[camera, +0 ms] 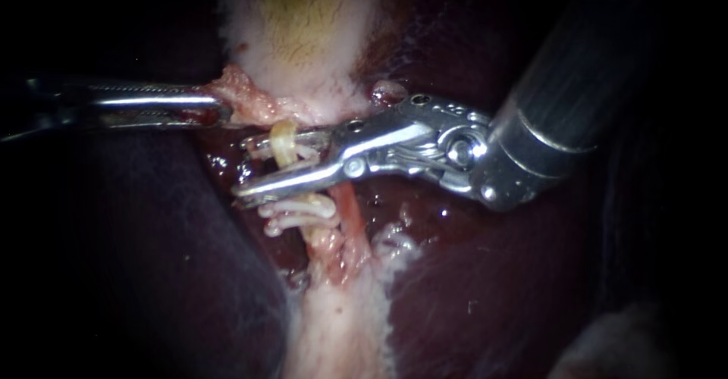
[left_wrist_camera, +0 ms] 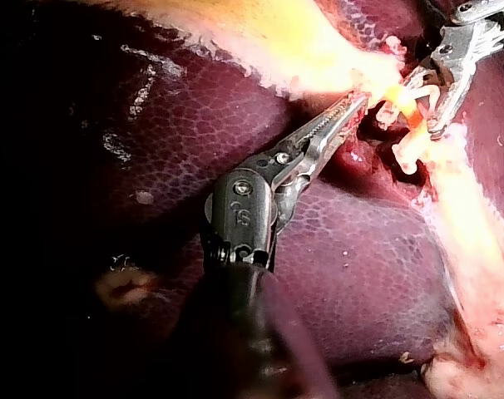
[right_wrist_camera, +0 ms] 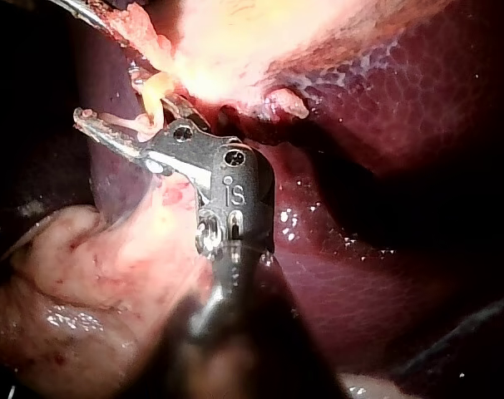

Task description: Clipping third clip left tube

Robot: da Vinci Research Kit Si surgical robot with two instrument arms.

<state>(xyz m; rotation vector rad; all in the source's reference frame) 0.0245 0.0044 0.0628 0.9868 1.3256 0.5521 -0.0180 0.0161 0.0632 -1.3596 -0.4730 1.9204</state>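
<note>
Hand of the right instrument [camera: 246,168] is open, one side over and one under the left tube [camera: 285,142], just above the white clips [camera: 299,208]; the left instrument [camera: 216,111] grips pink tissue [camera: 246,98]

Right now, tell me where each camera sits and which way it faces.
Endoscope: close over the tissue, facing the pale yellowish tube with white clips; slender silver left instrument, holding pink tissue, enters from left, right instrument from upper right.
Left wrist: on the left arm, looking along its own instrument toward that tube.
Right wrist: on the right arm, looking along its own instrument toward it.
Shared: all show the tube and dark red liver.
</note>
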